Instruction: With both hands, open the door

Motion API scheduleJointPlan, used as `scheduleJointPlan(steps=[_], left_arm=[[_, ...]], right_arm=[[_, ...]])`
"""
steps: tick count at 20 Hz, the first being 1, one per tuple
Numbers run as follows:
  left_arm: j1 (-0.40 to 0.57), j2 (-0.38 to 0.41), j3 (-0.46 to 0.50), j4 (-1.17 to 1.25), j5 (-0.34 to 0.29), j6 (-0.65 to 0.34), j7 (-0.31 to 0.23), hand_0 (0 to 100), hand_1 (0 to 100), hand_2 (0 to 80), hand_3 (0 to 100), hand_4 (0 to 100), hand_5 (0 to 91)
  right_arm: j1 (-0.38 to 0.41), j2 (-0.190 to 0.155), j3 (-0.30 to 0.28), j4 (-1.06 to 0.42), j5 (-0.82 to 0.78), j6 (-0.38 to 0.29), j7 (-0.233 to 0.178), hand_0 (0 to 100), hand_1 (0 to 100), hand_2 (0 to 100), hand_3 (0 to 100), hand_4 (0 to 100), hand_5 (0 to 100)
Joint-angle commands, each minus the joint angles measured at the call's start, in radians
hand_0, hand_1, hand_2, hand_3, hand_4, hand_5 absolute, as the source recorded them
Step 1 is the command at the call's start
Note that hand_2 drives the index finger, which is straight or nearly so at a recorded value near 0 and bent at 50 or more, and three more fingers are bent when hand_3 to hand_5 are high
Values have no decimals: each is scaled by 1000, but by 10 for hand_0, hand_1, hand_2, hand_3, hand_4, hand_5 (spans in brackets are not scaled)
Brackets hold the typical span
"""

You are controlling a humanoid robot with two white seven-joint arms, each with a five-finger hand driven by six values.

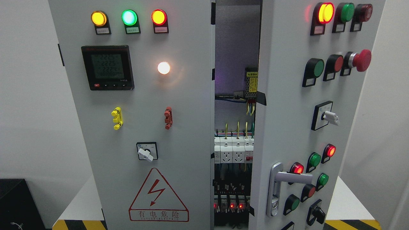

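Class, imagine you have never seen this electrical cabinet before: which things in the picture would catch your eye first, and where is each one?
Most striking is the dark gap at the centre, where the right door stands ajar and shows wiring and breakers inside. Next come the three lit lamps, amber, green and red, along the top of the left door. The red mushroom button at upper right and the red lightning warning triangle low on the left door also stand out.

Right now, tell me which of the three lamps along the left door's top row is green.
The middle lamp glows green; the left one is amber, the right one orange-red.
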Motion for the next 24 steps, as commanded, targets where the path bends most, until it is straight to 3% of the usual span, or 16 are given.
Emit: scheduleJointPlan(steps=[1, 3, 4, 6, 7, 9, 15, 18, 19, 22, 24], left_arm=[[332, 339, 370, -1157, 239, -22, -203, 120, 556, 0, 0, 0, 0], [441, 391, 533, -1321, 369, -24, -446, 120, 556, 0, 0, 0, 0], [495, 478, 585, -1369, 479, -24, -564, 120, 556, 0, 0, 0, 0], [575, 609, 671, -1386, 697, -33, -721, 120, 556, 0, 0, 0, 0], [595, 652, 713, -1383, 785, -33, -757, 120, 556, 0, 0, 0, 0], [598, 730, 762, -1368, 868, -33, -776, 120, 556, 0, 0, 0, 0], [593, 948, 865, -1356, 952, -33, -819, 120, 556, 0, 0, 0, 0], [471, 1069, 835, -1319, 1032, -22, -819, 120, 556, 0, 0, 0, 0], [424, 1107, 797, -1311, 1037, -19, -819, 120, 556, 0, 0, 0, 0], [148, 1218, 547, -1299, 1042, -16, -817, 120, 556, 0, 0, 0, 0], [-51, 1307, 349, -1296, 1098, -8, -814, 120, 556, 0, 0, 0, 0]], right_arm=[[0, 0, 0, 0, 0, 1, 0, 72, 137, 0, 0, 0, 0], [0, 0, 0, 0, 0, 1, 0, 72, 137, 0, 0, 0, 0], [0, 0, 0, 0, 0, 1, 0, 72, 137, 0, 0, 0, 0], [0, 0, 0, 0, 0, 1, 0, 72, 137, 0, 0, 0, 0], [0, 0, 0, 0, 0, 1, 0, 72, 137, 0, 0, 0, 0], [0, 0, 0, 0, 0, 1, 0, 72, 137, 0, 0, 0, 0], [0, 0, 0, 0, 0, 1, 0, 72, 137, 0, 0, 0, 0], [0, 0, 0, 0, 0, 1, 0, 72, 137, 0, 0, 0, 0], [0, 0, 0, 0, 0, 1, 0, 72, 137, 0, 0, 0, 0], [0, 0, 0, 0, 0, 1, 0, 72, 137, 0, 0, 0, 0], [0, 0, 0, 0, 0, 1, 0, 72, 137, 0, 0, 0, 0]])
